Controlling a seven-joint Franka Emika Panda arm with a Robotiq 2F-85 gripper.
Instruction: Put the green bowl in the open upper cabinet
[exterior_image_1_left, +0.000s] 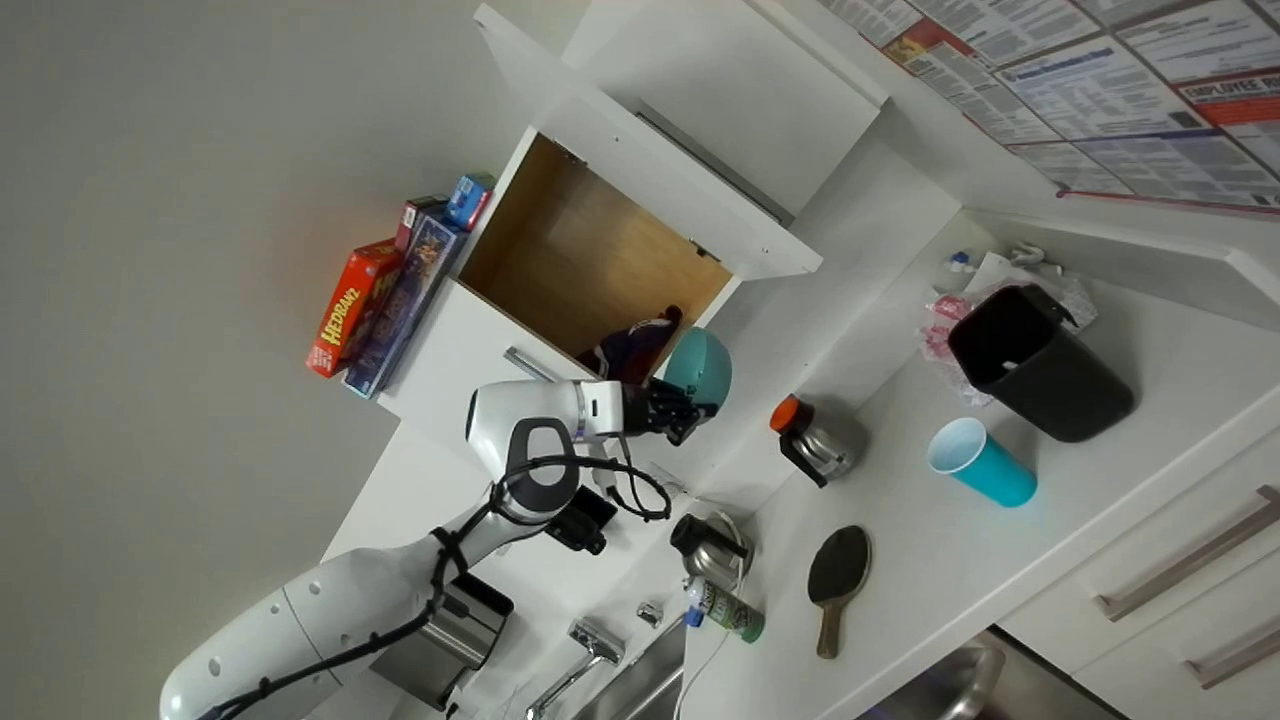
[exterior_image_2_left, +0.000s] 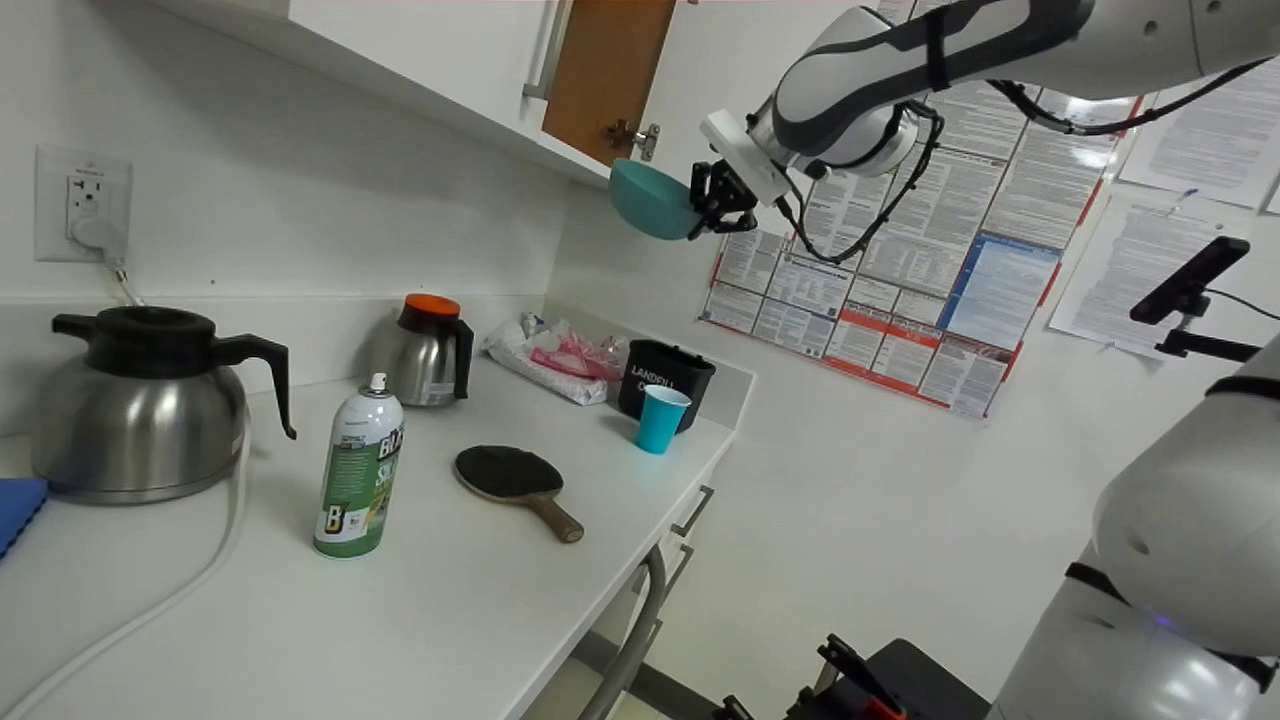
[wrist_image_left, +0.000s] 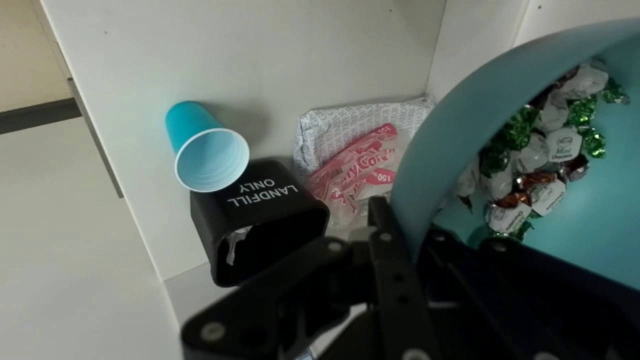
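In the wrist view we read LANDFILL ONLY on the black bin (wrist_image_left: 262, 210), which held a pale scrap (wrist_image_left: 238, 239), and in an exterior view HEDBANZ on a red box (exterior_image_1_left: 350, 308). Only the wrist view showed us the wrapped candies (wrist_image_left: 530, 155), one marked Mint, in the green bowl (exterior_image_2_left: 648, 199). We saw the hand (wrist_image_left: 411, 239) gripping the bowl's rim, near but outside the open upper cabinet (exterior_image_1_left: 600, 225), where an exterior view showed a dark bundle (exterior_image_1_left: 632, 345).
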